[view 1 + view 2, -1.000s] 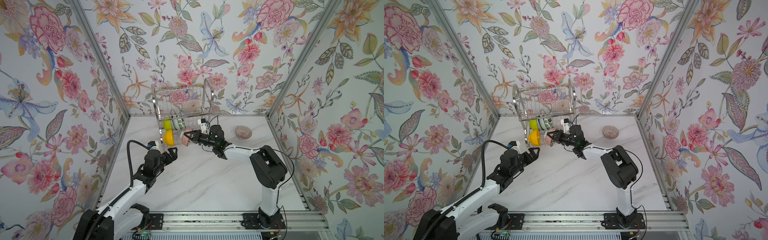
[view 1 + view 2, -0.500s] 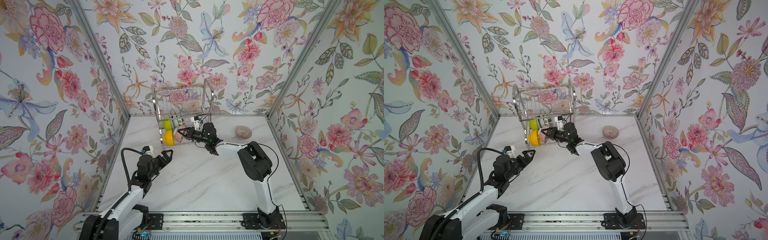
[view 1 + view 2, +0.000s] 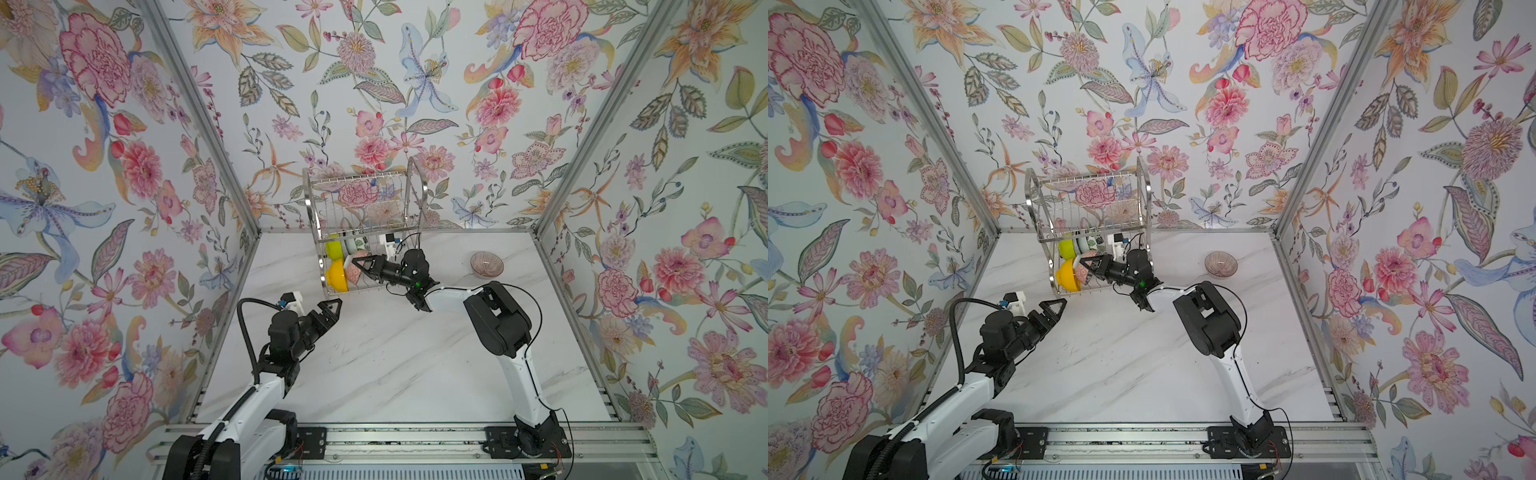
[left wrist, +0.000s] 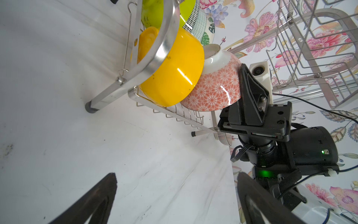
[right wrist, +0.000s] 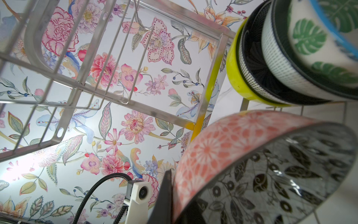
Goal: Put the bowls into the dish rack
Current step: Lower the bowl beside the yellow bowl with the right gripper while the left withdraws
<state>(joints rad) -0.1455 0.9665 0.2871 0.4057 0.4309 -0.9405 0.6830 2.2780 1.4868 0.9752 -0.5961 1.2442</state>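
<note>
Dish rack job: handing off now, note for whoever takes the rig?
Right gripper: shut on the coral flower-patterned bowl, at the silver wire dish rack's lower tier beside the glossy yellow bowl; not released.
Left gripper: open, empty, above the marble table before the rack.
Done: yellow bowl, lime green bowl, leaf-printed bowl racked.
Left: release coral bowl; fetch the pinkish ribbed bowl from the table's back right.

A staged robot test cell in a lab, dressed like a kitchen corner. Floral wallpaper (image 3: 374,83) covers all three sides, joined by bare aluminium posts (image 3: 199,116). Two robot arms (image 3: 498,324) are bolted to a metal rail (image 3: 395,440) edging a marble-look tabletop (image 3: 395,365). A wire dish rack (image 3: 308,203) holding bowls (image 3: 337,276) stands at the right arm's fingers (image 3: 365,262), just ahead of the left arm's fingers (image 3: 332,306).
</note>
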